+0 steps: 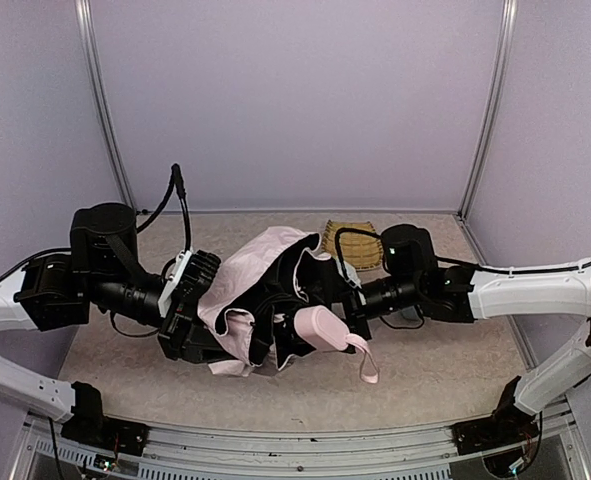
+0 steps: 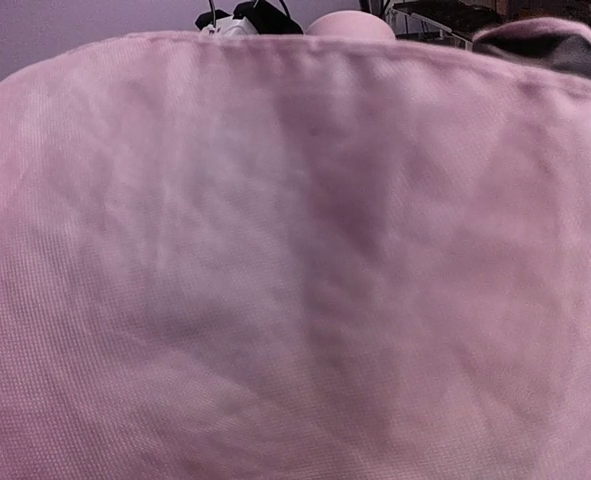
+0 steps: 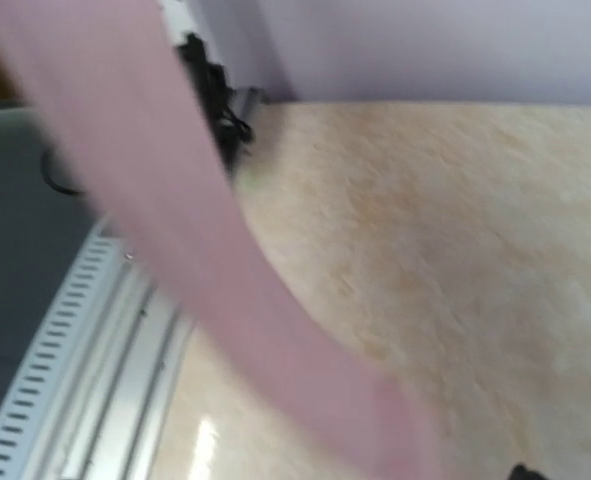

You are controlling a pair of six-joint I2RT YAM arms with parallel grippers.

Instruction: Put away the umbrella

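The umbrella (image 1: 255,275) is a crumpled bundle of pale-pink fabric with black lining, held between my two arms above the table. Its pink handle (image 1: 320,328) points toward the near edge, and its strap (image 1: 367,362) hangs down. My left gripper (image 1: 200,325) is pressed into the fabric on the left, with its fingers hidden. Pink fabric (image 2: 295,260) fills the left wrist view. My right gripper (image 1: 343,305) sits at the handle end and seems shut on it. The blurred strap (image 3: 205,250) crosses the right wrist view, where no fingers show.
A woven yellow tray (image 1: 355,243) lies at the back of the table, behind my right gripper. The beige table top (image 3: 455,220) shows below. A metal rail (image 1: 295,445) runs along the near edge. Lilac walls close in the back and sides.
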